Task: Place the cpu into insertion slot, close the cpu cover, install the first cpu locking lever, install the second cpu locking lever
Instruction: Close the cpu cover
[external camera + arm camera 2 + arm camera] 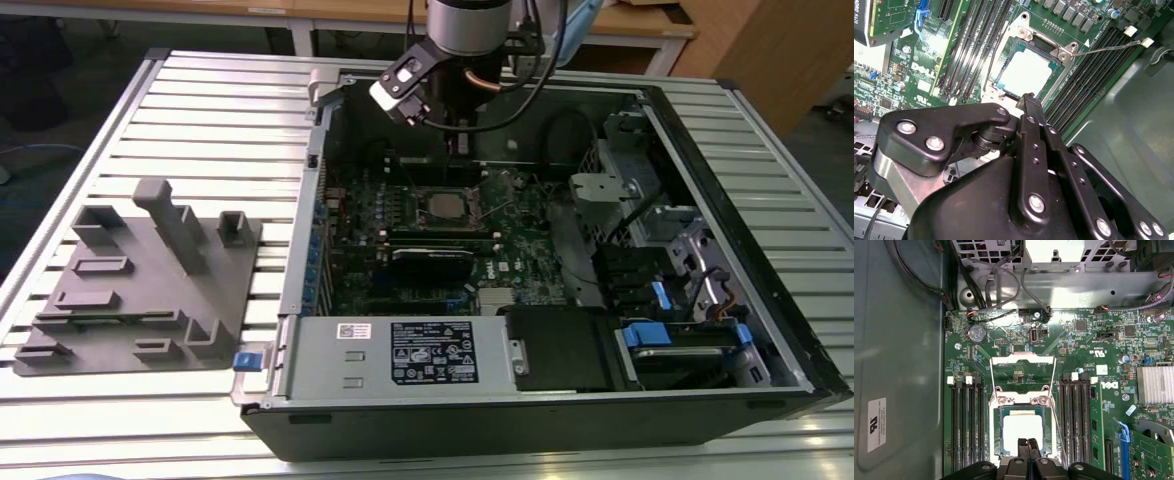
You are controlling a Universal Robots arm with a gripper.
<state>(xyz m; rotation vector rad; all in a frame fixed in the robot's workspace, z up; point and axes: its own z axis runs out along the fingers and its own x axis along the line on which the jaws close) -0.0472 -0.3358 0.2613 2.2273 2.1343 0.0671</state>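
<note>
One question, spotter: where is the chip?

Operator, your chip (1023, 426) lies flat in the socket (997, 434). Its pale metal top faces up and the socket's dark rim shows round it.

Is the cover down on it?

No. You have the cover (1023, 358) swung back off the chip, and green board (1019, 374) shows through its square window. Two thin wire levers run beside that frame, the first lever (990, 382) on one side and the second lever (1056, 382) on the other. Both stand clear of the chip.

And my gripper?

Your gripper (1028, 442) has its two fingers pressed together, tip against tip, with nothing between them. In the first wrist view the tips sit over one edge of the chip. Whether they touch it, I cannot tell you.

What lies around the socket?

Banks of black memory slots (966, 425) flank it on both sides. A coin battery (977, 333) sits beyond the open cover, and a ribbed silver heat sink (1154, 385) is off to one side of the board. In the exterior view your arm (467, 30) reaches down into the open computer case (534, 430), which lies on a slatted table (214, 110). A grey plastic tray (147, 290) rests on that table at the exterior view's left, just beside the case.
</note>
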